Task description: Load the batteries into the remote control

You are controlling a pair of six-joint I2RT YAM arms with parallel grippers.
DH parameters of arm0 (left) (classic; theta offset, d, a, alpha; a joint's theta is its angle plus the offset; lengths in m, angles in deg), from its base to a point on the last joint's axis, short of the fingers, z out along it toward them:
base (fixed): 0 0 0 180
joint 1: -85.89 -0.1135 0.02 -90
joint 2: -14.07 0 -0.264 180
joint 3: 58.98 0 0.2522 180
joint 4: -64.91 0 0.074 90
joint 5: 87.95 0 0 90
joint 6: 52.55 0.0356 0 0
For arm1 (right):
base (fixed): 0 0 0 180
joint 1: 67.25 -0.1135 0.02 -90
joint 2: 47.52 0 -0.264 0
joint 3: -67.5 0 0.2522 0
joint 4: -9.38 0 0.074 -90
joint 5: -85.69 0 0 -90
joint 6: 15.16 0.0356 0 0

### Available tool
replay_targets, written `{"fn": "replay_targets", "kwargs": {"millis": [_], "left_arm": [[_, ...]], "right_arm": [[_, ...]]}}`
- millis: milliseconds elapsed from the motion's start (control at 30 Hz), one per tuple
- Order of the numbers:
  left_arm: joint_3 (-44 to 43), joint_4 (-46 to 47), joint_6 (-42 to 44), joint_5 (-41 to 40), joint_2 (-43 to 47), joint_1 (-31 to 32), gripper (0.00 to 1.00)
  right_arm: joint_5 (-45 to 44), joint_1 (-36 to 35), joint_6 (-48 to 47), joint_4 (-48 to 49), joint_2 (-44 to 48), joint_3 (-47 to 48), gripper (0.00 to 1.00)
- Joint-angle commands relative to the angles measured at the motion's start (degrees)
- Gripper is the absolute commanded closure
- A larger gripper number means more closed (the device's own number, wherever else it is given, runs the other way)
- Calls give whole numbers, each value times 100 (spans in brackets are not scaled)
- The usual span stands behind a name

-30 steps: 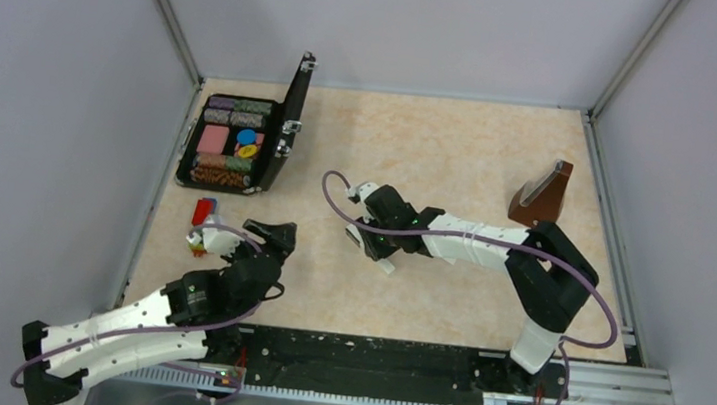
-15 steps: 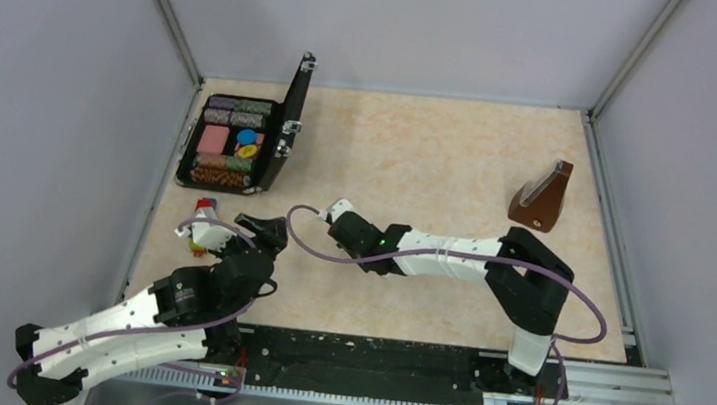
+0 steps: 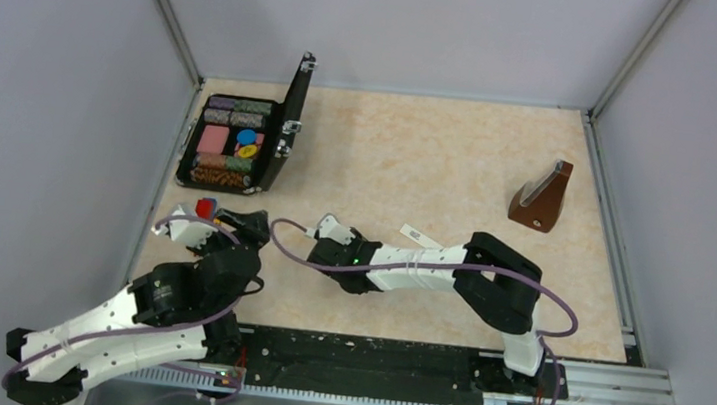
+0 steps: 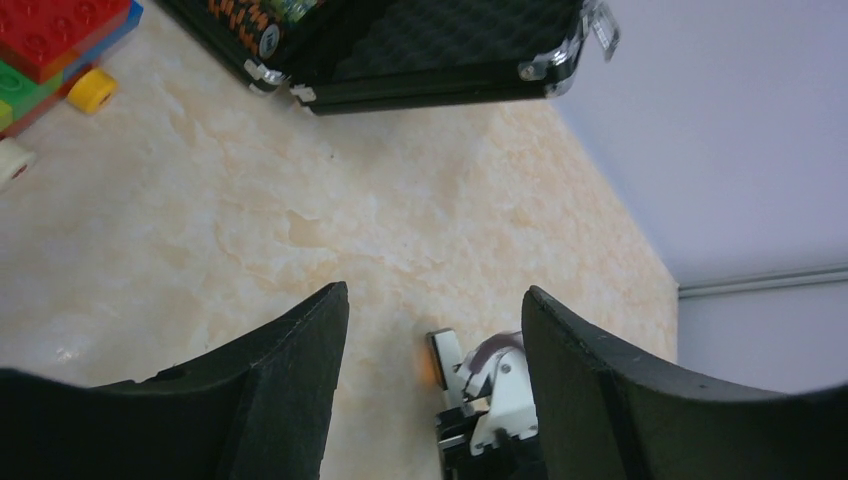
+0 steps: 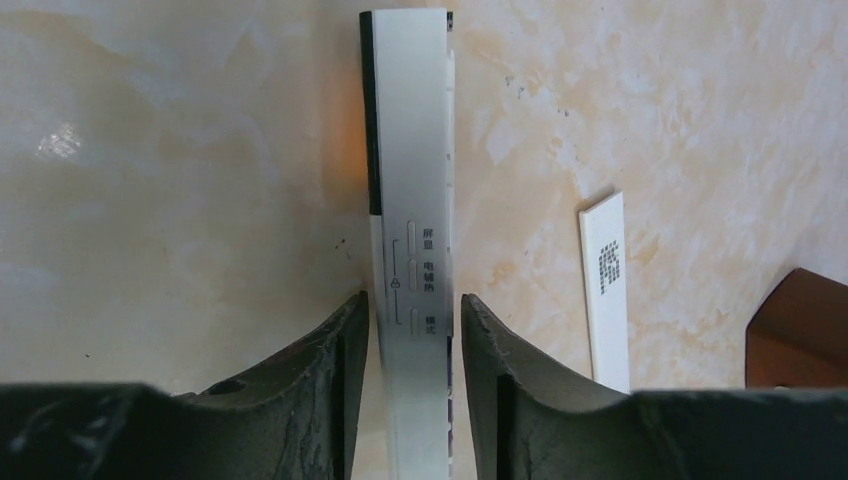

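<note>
My right gripper (image 3: 329, 232) is opening around the remote control (image 5: 412, 200), a slim white bar with a dark strip along one edge at its far end and printed buttons. The remote stands on edge on the table, loose between its fingers, with an orange glow on the table beside it. The remote also shows in the left wrist view (image 4: 441, 358). A thin purple sliver (image 5: 450, 405) shows along the remote's edge between the fingers; I cannot tell if it is a battery. The reddish battery is out of view. My left gripper (image 3: 244, 219) is open and empty, facing the remote from the left.
A small white cover with a printed code (image 3: 418, 235) lies on the table right of the remote. Stacked toy blocks (image 3: 203, 208) sit by my left gripper. An open black case of chips (image 3: 236, 141) stands at the back left. A brown metronome (image 3: 542, 197) stands at the right.
My right arm has swung left and nearer with its fingers still around the remote, uncovering the white cover. My left gripper has shifted left and back towards the toy blocks.
</note>
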Motion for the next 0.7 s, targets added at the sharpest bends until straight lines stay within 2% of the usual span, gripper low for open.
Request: {"fn": "replay_targets", "kwargs": {"millis": [0, 167, 467, 667], "left_arm": [[-732, -512, -50, -573, -40, 7, 32], [-1056, -533, 392, -825, 195, 9, 32], [-1175, -714, 559, -967, 665, 10, 32], [-1253, -838, 579, -1030, 711, 12, 32]], "right_arm": [[-19, -199, 366, -318, -163, 150, 59], [-10, -240, 504, -343, -54, 233, 57], [-252, -305, 438, -535, -78, 469, 58], [-102, -427, 577, -660, -28, 595, 54]]}}
